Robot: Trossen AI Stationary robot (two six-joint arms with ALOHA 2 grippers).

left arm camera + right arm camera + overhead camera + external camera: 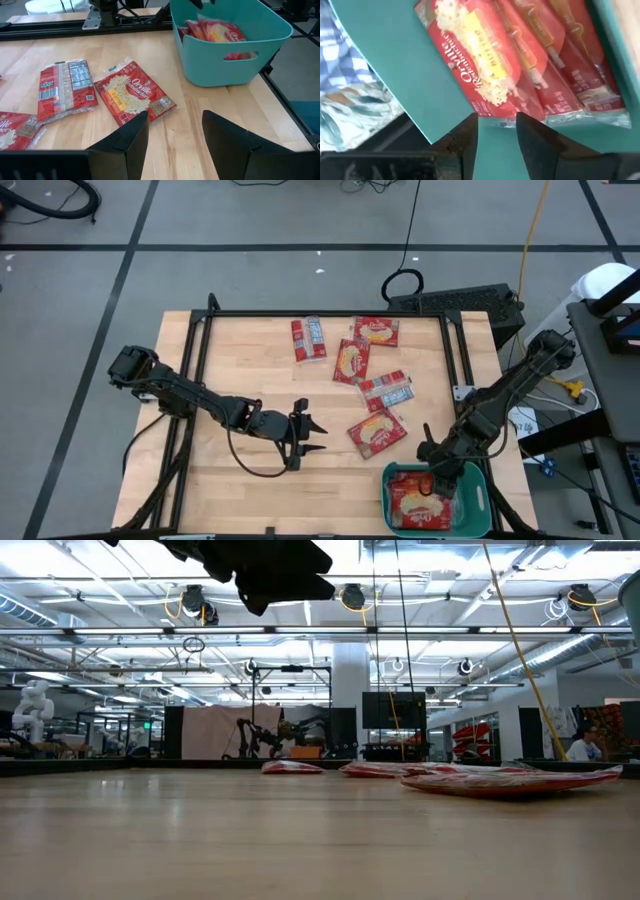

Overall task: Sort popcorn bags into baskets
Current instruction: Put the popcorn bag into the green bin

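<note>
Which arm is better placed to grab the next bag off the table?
Left. Its open claw hangs empty over the table, near the nearest bag. The right claw is down in the basket, over bags already inside.

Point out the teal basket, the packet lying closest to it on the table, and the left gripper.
Teal basket point(478, 476): high view, on its bare rim at the corner.
Nearest packet point(377, 432): high view, on the middle of its yellow picture.
Left gripper point(319, 437): high view, midway between its open fingertips.
</note>
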